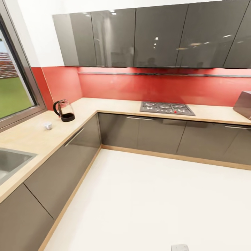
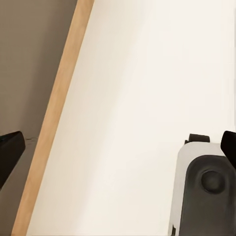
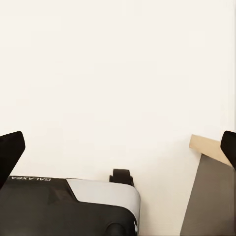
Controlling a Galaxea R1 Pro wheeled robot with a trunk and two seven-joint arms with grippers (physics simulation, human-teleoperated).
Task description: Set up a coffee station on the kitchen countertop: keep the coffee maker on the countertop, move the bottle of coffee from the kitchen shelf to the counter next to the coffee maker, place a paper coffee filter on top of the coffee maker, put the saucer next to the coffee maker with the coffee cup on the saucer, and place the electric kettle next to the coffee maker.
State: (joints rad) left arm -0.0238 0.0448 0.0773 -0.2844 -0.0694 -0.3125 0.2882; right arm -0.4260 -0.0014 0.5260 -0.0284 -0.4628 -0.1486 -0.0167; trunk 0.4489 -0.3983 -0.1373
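The robot is standing on the pale floor (image 1: 146,205) well apart from the kitchen countertop (image 1: 31,139), so for a good step it should be rolling closer and squaring up before any arm is reaching. Both the left gripper (image 2: 118,147) and the right gripper (image 3: 118,145) are hanging spread wide, gripping nothing. The electric kettle (image 1: 63,110), rounded clear glass with dark lower half, black base and handle, is sitting upright near the corner, and the tiny white coffee cup (image 1: 47,125) is resting near it, between kettle and steel sink (image 1: 10,162).
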